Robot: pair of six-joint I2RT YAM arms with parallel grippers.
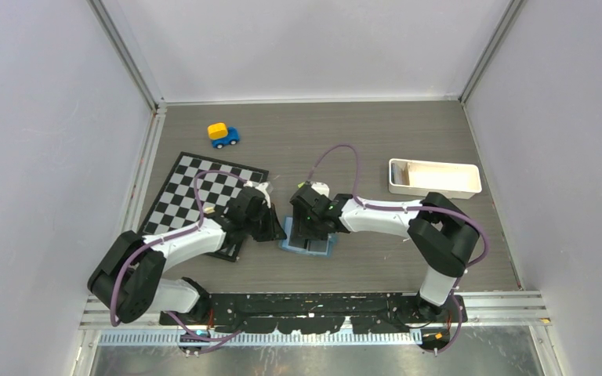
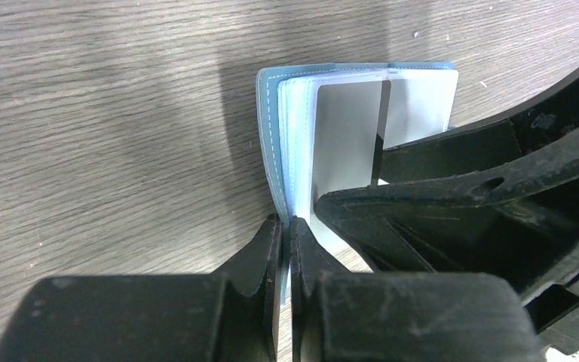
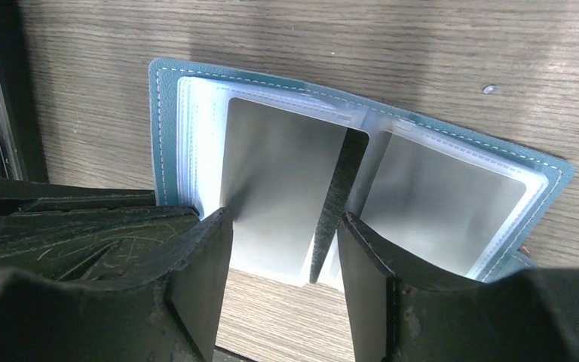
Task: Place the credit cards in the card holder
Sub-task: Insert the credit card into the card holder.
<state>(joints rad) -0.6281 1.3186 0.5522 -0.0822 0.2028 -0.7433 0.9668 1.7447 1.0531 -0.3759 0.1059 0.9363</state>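
card (image 3: 337,200) looks thin, stiff, slick: pinch its edges. your left jaws clamp the floppy holder (image 3: 162,128); right jaws stand apart.

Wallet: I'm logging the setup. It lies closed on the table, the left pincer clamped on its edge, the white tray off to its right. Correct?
No: the wallet lies open, as the right wrist view shows. The left pincer is clamped on its edge, the white tray off to its right.

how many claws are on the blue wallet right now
2. The left claw is shut on the card holder's left edge, and the right claw stands open just over its open pages. None appear hidden.
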